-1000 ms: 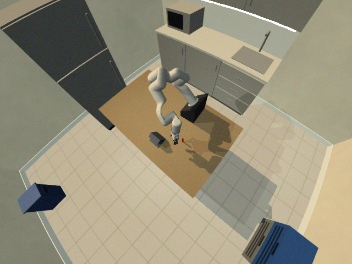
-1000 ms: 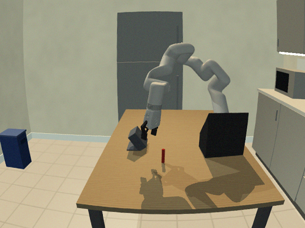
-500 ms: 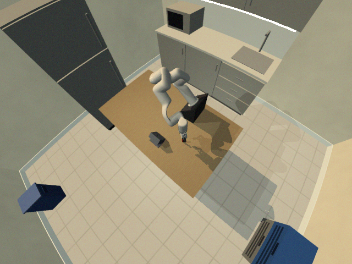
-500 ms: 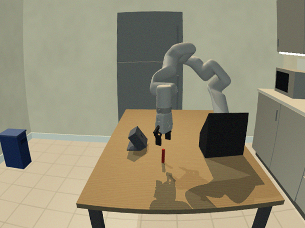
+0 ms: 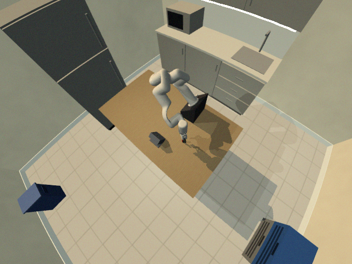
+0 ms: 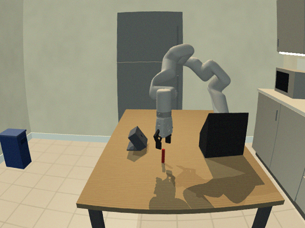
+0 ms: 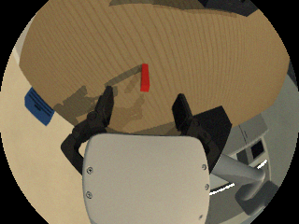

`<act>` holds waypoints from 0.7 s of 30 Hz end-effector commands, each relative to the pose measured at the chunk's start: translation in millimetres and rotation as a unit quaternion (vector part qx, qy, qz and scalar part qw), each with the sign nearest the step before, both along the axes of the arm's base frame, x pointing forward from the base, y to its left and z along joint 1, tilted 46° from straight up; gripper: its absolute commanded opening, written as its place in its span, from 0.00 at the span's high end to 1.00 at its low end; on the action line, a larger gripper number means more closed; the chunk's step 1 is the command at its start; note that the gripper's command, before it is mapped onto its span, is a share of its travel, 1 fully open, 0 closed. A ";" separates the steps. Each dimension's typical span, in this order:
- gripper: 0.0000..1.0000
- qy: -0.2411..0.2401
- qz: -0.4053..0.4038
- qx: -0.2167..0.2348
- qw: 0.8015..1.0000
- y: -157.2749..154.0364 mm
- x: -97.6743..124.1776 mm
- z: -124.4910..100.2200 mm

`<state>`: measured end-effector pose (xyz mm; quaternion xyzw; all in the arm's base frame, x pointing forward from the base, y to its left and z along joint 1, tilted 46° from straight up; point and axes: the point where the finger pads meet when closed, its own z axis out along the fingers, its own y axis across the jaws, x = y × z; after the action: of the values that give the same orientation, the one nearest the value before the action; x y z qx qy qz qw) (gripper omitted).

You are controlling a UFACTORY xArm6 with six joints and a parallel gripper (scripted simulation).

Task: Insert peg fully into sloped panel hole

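Observation:
A small red peg (image 6: 163, 155) stands upright on the wooden table; it also shows in the wrist view (image 7: 145, 77), but the gripper hides it in the top view (image 5: 182, 139). My gripper (image 6: 162, 142) hangs straight down just above the peg, open and empty. In the wrist view the two dark fingers stand wide apart with the peg a little ahead of the gap between them. The grey sloped panel (image 6: 137, 141) with its hole sits on the table to the left of the gripper, and it also shows in the top view (image 5: 156, 138).
A large black box (image 6: 223, 138) at my arm's base stands on the table to the right of the peg. Around the table are a fridge (image 6: 150, 61), counter cabinets (image 6: 285, 134) and a blue bin (image 6: 14, 148) on the floor.

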<state>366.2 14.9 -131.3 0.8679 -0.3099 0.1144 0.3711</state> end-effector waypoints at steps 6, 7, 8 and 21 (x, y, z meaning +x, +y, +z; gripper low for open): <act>0.00 -0.001 0.001 0.001 1.000 -8.8 0.8 -8.9; 0.00 -0.001 0.001 0.001 1.000 -9.9 0.8 -10.0; 0.00 -0.001 0.001 0.001 1.000 -11.0 0.7 -11.1; 0.00 -0.001 0.001 0.001 1.000 -20.8 0.2 -20.7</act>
<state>365.2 -4.5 -150.1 0.8679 -0.3099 0.1142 0.3712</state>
